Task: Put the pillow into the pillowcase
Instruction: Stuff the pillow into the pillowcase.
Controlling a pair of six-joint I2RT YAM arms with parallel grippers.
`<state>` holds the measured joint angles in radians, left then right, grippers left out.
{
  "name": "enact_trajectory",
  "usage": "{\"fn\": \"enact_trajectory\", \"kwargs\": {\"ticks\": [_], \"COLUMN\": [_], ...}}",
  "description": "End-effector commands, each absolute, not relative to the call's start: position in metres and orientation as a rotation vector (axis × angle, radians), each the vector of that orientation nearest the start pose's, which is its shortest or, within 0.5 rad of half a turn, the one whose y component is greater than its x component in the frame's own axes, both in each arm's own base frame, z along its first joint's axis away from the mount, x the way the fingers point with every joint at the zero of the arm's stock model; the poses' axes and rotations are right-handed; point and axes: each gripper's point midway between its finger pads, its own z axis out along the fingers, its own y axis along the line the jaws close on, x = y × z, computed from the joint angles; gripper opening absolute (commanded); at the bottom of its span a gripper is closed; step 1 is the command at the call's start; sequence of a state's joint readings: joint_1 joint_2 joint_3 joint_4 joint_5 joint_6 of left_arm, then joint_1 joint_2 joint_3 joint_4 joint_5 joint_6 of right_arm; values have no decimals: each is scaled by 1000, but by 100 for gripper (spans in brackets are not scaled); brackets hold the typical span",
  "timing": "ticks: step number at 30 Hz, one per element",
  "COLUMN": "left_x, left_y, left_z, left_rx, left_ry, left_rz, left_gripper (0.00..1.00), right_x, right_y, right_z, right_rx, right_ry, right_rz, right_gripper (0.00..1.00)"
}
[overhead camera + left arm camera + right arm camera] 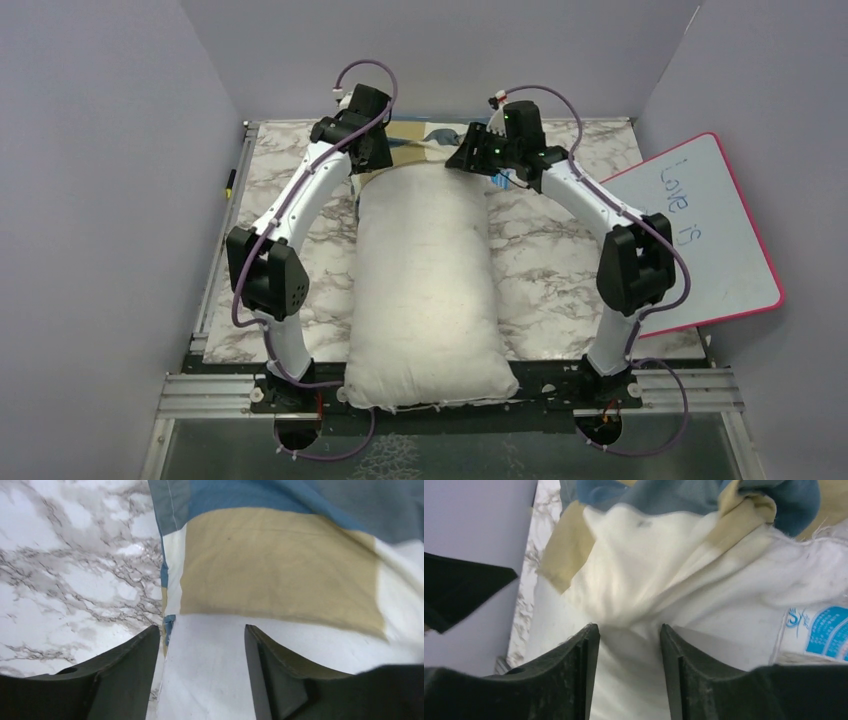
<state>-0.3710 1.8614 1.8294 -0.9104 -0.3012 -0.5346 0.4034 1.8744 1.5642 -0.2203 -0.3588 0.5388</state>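
Soft patchwork cloth, the pillowcase (280, 565), lay limp at the far edge under the left gripper (202, 630), whose jaws were parted on nothing. The plump, light pillow (425, 280) filled the middle. The right gripper (630, 627) gaped too — the hem corners looked the likeliest hold.

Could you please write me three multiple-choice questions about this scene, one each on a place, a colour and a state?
1. Where does the whiteboard lie?
A. right of the pillow
B. on the pillow
C. under the pillow

2. What colour is the whiteboard's rim?
A. green
B. pink
C. black

3. How much of the pillow is inside the pillowcase?
A. all
B. about half
C. little or none

Answers:
1 A: the top view shows it off to the pillow's right.
2 B: a pink border frames it.
3 C: nearly the whole pillow lies bare in the top view.
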Motion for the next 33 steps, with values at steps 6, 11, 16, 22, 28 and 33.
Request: {"fn": "enact_trajectory", "kwargs": {"ticks": [6,11,16,22,28,33], "left_x": [381,378,385,381,381,356], "left_y": [-214,-273,-306,-261,-241,-232], "left_z": [281,255,203,123,166,181], "left_rx": [-130,-11,101,273,347,483], "left_ry": [2335,2371,2422,2523,2432,2377], "left_rz": [-31,-35,72,522,319,116], "left_gripper": [77,89,99,90,0,0], "right_x": [459,479,500,520,526,540], "right_y": [203,169,148,147,157,168], "right_z": [266,249,234,228,219,206], "right_rx": [-131,-63,-90,-187,-368,-549], "right_ry": [2064,2037,1976,1915,1785,1701], "right_rz": [926,910,898,909,920,951], "right_gripper": [71,74,70,69,68,62]}}
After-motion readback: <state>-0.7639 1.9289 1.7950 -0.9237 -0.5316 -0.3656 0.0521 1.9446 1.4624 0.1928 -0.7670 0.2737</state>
